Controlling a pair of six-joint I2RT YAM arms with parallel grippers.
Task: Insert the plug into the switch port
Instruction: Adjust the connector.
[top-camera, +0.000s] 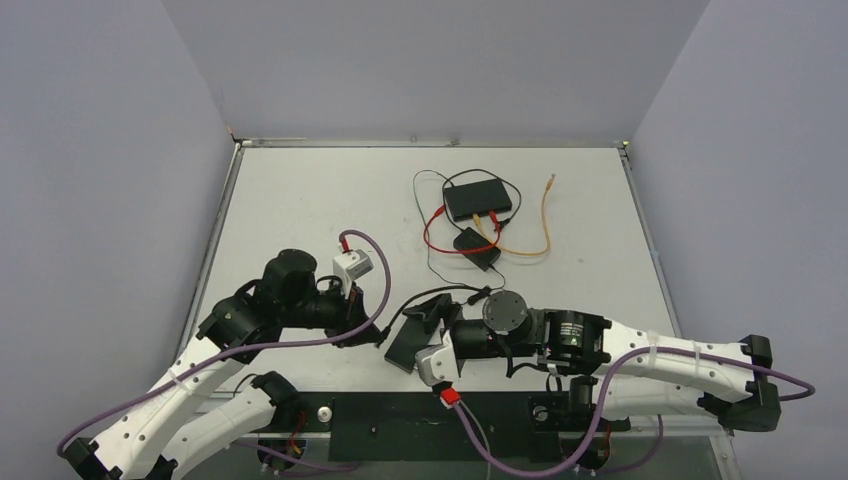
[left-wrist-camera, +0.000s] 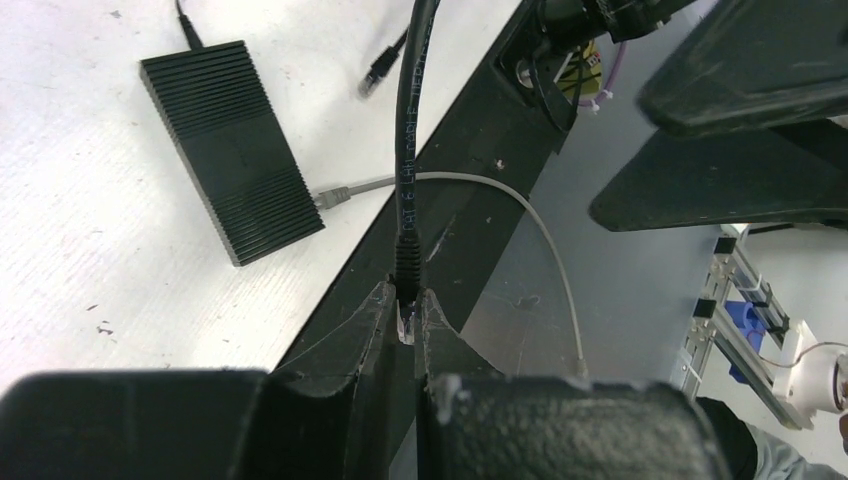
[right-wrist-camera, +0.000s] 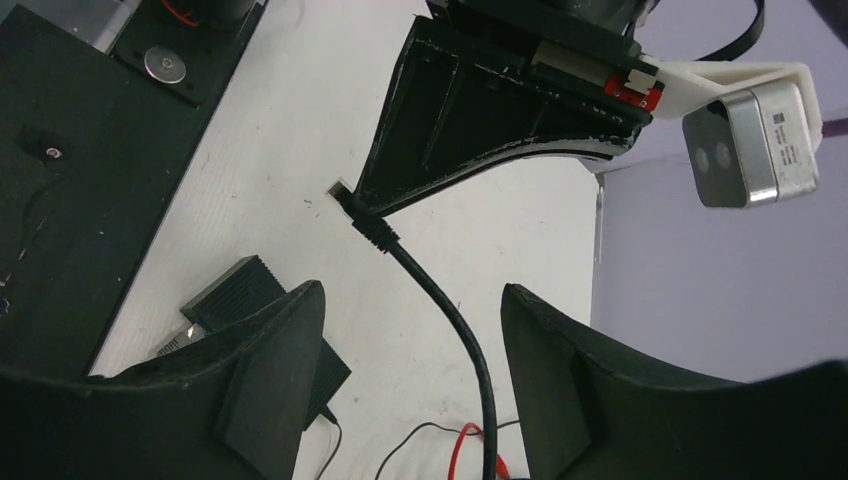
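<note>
White tabletop, flat black switch box. Left gripper tight on black cable's clear plug; right gripper agape, empty.

- The plug, a small clear connector with a black boot, is sitting low in the middle of the left wrist view. It is pointing down the frame and is being pinched by the left gripper.
- Its black cable is running almost straight up from the boot to the top edge of that view.
- The switch, a flat black box, is lying in the upper middle of the top view, well apart from the plug, with yellow and red leads meeting its near edge.
</note>
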